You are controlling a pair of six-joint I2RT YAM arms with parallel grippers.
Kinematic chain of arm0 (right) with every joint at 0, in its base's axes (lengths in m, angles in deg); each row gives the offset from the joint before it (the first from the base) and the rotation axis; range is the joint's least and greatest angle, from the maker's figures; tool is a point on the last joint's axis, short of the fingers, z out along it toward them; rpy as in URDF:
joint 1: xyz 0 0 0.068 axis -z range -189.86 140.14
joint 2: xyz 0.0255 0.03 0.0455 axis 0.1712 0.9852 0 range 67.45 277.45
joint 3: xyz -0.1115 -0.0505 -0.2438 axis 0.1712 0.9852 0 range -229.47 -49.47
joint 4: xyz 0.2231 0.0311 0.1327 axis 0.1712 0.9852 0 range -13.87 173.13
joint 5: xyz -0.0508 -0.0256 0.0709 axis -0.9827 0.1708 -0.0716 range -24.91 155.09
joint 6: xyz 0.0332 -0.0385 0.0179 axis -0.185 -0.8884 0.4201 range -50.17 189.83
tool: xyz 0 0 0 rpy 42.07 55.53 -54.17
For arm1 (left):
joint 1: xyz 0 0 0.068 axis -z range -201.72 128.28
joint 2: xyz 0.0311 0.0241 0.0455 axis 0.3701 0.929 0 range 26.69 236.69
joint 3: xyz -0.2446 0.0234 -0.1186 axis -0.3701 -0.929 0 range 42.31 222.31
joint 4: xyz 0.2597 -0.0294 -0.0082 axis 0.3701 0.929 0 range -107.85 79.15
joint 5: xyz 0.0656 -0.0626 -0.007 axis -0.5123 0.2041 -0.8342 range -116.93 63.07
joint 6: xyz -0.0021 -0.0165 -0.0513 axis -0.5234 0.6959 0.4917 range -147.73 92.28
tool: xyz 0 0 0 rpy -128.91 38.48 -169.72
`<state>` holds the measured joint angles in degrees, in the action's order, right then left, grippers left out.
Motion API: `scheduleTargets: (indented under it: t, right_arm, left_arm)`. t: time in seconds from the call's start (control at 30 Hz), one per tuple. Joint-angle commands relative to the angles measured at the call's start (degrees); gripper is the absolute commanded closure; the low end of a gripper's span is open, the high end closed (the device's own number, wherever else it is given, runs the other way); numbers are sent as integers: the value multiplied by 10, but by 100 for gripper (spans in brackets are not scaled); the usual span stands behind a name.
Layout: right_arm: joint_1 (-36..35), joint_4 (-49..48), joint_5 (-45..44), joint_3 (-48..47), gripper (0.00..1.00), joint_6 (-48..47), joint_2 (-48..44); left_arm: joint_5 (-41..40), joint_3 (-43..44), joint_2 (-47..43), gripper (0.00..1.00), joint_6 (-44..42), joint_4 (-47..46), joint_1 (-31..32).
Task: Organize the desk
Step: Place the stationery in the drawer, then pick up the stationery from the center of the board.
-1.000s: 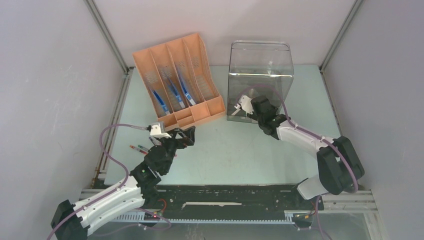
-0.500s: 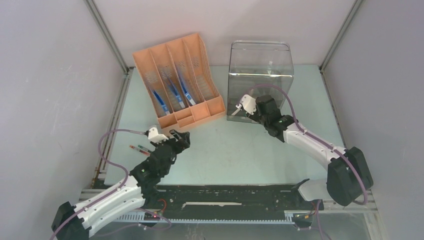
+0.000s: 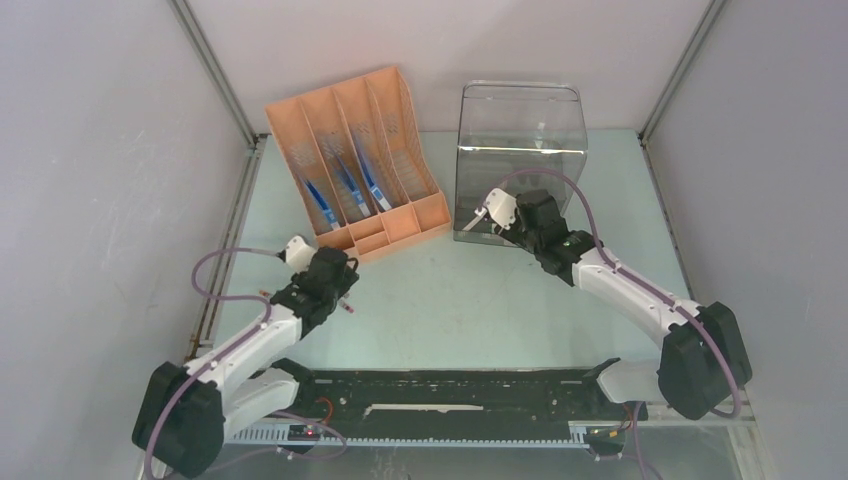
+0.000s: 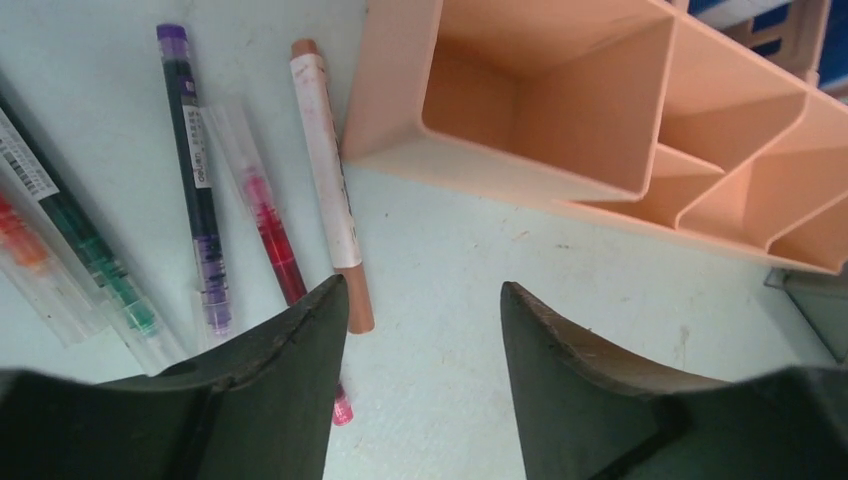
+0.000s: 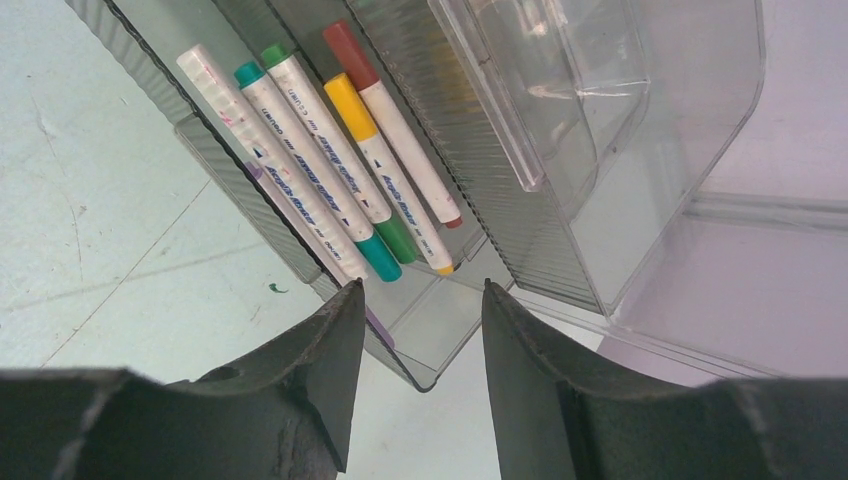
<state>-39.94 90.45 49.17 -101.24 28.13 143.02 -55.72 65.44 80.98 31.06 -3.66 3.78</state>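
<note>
Sorting loose pens into holders; judged mid-task, with a pick being lined up.

Top view: desk (image 3: 480, 300) fills the floor of the cell. An orange rack (image 3: 355, 165) and a clear box (image 3: 520, 150) stand at its far side. The left gripper (image 3: 338, 292) is low over the desk, just in front of the rack's near-left corner. The right gripper (image 3: 498, 222) is at the box's open front.

Left wrist: jaws partly apart, nothing between them, only bare desk in the gap. A brown marker (image 4: 328, 190) lies beside the rack wall, its end by the left finger. A red pen (image 4: 265, 225), purple pen (image 4: 195, 180) and green pen (image 4: 85, 250) lie close alongside.

Right wrist: jaws partly apart and empty. Six markers (image 5: 340, 160) lie side by side in the box's tray.

Next move, as I judge it: shift left to centre on the brown marker and close across its barrel. Neighbours are tight, so the red pen could be caught too.
</note>
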Motion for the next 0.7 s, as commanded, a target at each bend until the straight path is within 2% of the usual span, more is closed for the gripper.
scheduleTargets:
  t: [0.0, 0.27, 0.67]
  right_arm:
    - [4, -4, 7, -8, 46, 11, -19]
    - [5, -4, 10, -8, 46, 11, -18]
    - [6, -2, 13, -8, 46, 11, -18]
  left_arm:
    - [4, 67, 65, 39, 31, 76, -16]
    - [12, 137, 177, 48, 35, 126, -25]
    - [2, 147, 219, 49, 42, 124, -32]
